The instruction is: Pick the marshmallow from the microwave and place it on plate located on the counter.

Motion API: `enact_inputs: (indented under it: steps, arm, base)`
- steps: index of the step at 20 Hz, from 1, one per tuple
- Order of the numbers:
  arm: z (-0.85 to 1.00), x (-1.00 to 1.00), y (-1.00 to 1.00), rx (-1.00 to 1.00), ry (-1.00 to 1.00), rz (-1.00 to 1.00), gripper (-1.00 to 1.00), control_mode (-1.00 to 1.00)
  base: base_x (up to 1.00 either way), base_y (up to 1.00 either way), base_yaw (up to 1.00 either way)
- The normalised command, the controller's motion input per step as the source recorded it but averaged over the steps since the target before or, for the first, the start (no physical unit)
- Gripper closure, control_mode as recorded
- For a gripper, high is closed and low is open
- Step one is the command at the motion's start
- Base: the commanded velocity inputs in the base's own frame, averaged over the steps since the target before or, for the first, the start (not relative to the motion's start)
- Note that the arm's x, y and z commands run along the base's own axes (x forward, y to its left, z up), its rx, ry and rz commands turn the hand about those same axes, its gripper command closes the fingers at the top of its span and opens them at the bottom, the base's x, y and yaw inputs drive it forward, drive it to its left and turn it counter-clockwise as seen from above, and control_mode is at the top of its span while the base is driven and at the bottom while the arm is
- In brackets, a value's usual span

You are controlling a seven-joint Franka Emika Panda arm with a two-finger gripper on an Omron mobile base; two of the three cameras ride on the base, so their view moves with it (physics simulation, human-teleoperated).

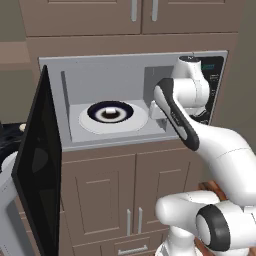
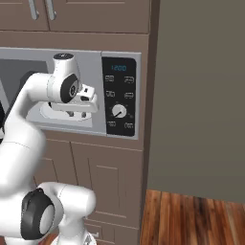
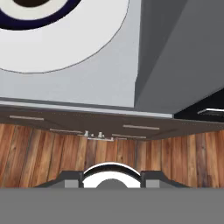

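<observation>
The microwave [image 1: 100, 75] stands open, its black glass door [image 1: 37, 165] swung out to the left. On its white turntable [image 1: 85, 122] sits a dish with a navy rim and brown centre [image 1: 110, 112]. I can make out the marshmallow, small and whitish, at the centre of the dish. My gripper [image 2: 76, 115] hangs at the right front edge of the cavity, pointing down, open and empty. In the hand view its fingertips [image 3: 65, 178] stand wide apart, with the turntable [image 3: 65, 48] and the cavity's front edge ahead. The plate is in view.
The button panel with its white knob [image 2: 118, 111] is just right of my hand. Taupe cabinet doors [image 1: 100, 195] run below the microwave, over a wooden floor [image 2: 191, 220]. A strip of black counter [image 1: 7, 140] shows left of the door. A plain wall [image 2: 201, 95] is at right.
</observation>
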Motion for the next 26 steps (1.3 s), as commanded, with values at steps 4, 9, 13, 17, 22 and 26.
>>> enact_inputs:
  steps: [4, 9, 13, 17, 22, 26]
  arm:
    - [-0.06, -0.27, 0.11, 0.0, -0.01, 0.0, -1.0, -1.0]
    - [0.0, -0.53, 0.93, -0.01, -0.14, -0.01, -1.0, -1.0]
    - [0.0, -0.09, 0.91, 0.0, -0.22, -0.09, -1.0, -1.0]
    - [0.08, 0.04, 0.63, 0.0, -0.21, -0.14, -1.0, -1.0]
    - [0.0, 0.17, 0.31, 0.02, -0.24, -0.07, -1.0, -1.0]
    - [0.01, 0.0, 0.43, 0.0, -0.32, -0.03, -1.0, -1.0]
  base:
    - [0.0, 0.0, 0.0]
    - [0.0, 0.0, 0.0]
    - [0.0, 0.0, 0.0]
    - [0.0, 0.0, 0.0]
    - [0.0, 0.0, 0.0]
    - [0.0, 0.0, 0.0]
